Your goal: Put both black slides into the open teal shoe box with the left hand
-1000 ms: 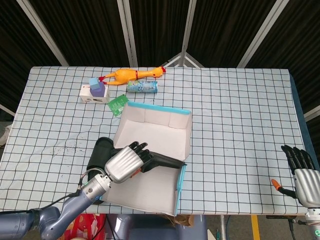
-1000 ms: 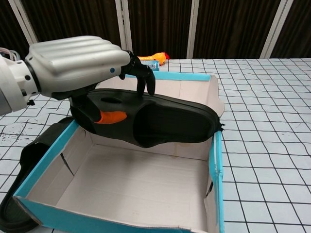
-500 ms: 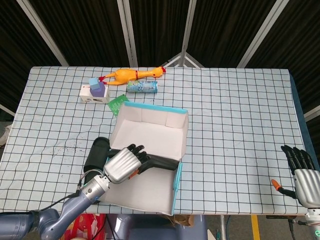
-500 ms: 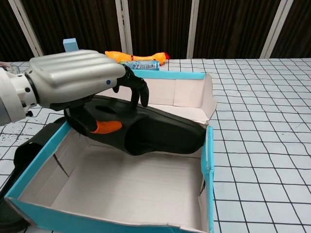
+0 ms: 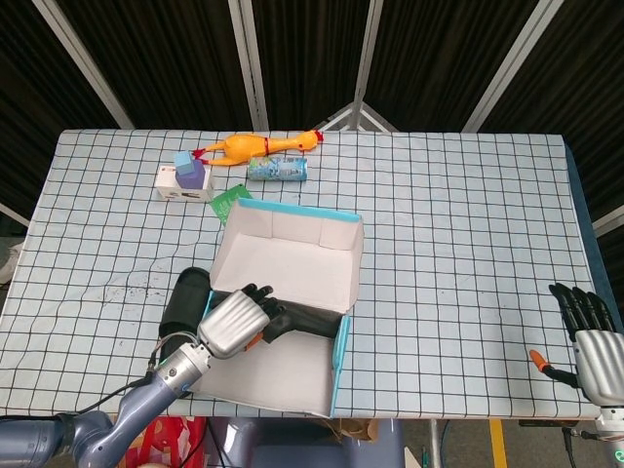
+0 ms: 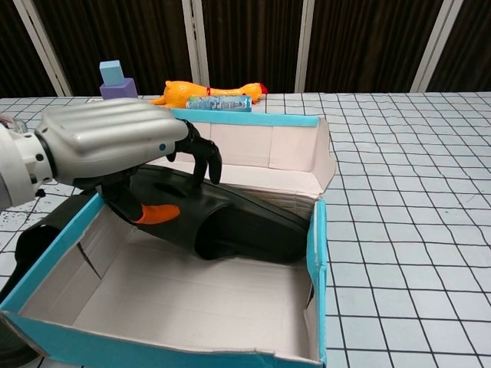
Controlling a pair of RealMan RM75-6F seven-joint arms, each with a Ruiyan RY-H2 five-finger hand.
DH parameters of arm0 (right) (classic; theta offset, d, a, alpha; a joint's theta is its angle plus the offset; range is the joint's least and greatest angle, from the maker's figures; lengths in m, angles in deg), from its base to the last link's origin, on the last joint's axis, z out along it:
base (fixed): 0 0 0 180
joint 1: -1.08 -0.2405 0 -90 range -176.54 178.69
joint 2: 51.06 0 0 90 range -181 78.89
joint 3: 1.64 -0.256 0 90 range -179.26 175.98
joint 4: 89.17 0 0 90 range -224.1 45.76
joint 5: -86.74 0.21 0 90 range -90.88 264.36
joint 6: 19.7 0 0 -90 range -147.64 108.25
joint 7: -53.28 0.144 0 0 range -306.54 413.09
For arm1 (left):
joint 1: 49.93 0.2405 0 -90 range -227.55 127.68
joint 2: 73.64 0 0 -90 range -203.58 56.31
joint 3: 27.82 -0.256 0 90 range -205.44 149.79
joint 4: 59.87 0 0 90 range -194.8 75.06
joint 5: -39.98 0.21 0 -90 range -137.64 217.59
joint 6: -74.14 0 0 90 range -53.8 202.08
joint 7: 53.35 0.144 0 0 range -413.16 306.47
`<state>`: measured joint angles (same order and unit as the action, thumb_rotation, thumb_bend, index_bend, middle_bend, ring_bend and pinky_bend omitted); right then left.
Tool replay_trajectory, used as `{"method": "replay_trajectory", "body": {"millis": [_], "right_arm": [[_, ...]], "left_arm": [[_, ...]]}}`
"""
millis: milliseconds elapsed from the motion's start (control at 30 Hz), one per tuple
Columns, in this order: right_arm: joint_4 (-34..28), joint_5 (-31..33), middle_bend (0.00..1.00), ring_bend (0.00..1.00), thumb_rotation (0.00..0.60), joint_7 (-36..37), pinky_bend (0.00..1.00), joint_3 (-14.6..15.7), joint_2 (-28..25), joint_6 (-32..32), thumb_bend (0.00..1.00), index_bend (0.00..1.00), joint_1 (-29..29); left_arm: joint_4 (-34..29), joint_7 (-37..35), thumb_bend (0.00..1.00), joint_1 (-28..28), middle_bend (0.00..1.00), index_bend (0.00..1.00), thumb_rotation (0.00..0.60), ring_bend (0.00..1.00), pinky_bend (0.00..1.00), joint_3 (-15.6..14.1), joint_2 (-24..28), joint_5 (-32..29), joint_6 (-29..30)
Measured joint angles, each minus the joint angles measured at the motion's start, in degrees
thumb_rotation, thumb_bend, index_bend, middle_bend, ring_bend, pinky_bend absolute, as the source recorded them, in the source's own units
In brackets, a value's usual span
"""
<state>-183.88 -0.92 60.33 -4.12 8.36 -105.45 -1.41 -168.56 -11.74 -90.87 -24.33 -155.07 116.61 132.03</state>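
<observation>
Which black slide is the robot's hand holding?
The slide inside the teal box: the left hand grips that black slide above the box floor. The other slide lies outside, on the table by the box's left wall.

My table (image 5: 468, 224) wore a white cloth with a black grid. On it sat the open teal shoe box (image 5: 292, 239), with one black slide (image 5: 182, 299) lying flat just beside its left wall. Toward the far edge lay a rubber chicken (image 5: 255, 146), a small can (image 5: 277, 170) on its side, a white box (image 5: 178, 184) topped with blocks, and a green card (image 5: 230, 202).
</observation>
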Motion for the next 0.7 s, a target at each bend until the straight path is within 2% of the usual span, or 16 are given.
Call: {"method": "replay_trajectory", "body": {"millis": [267,700], "right_arm": [[0.0,-0.2,0.09,0.04,0.6,0.2,0.04,0.0,0.0,-0.3,0.25,0.05,0.1],[-0.1,-0.2,0.09,0.05,0.6,0.2,0.04,0.0,-0.1,-0.3,0.25,0.05,0.2]], "left_arm": [[1.1,0.6,0.47,0.0,0.39,0.35,0.6,0.23,0.34,-0.8,-0.4,-0.5,0.3],[1.2,3.4,0.47,-0.6,0.39,0.35,0.6,0.24,0.34,-1.1,-0.7,-5.0,-0.5]]}}
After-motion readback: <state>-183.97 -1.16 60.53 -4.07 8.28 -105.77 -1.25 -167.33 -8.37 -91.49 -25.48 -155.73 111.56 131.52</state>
